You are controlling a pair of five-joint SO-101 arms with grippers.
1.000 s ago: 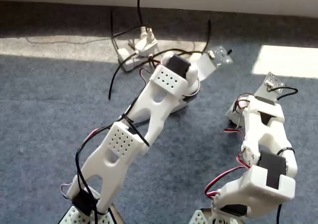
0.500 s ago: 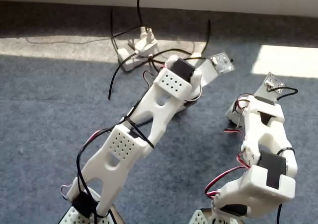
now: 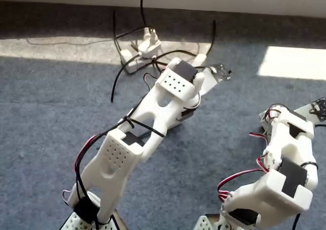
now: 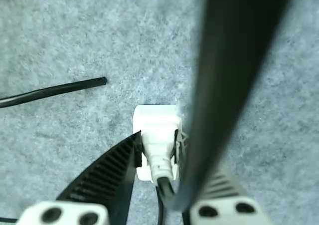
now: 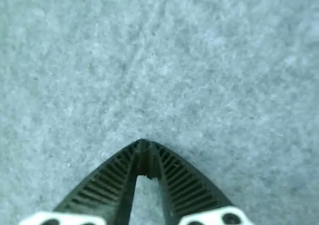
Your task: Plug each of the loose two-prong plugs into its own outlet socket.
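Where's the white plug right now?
In the left wrist view, the white plug is held by the left gripper over the grey carpet, beside a black cable end.

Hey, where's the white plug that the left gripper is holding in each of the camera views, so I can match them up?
High view: hidden beneath the left arm, near the middle of the view.
Left wrist view: the white plug is clamped in the left gripper, a white block just ahead.
Right wrist view: not in it; the right gripper is over bare carpet.
Shared landmark: the blue-grey carpet.
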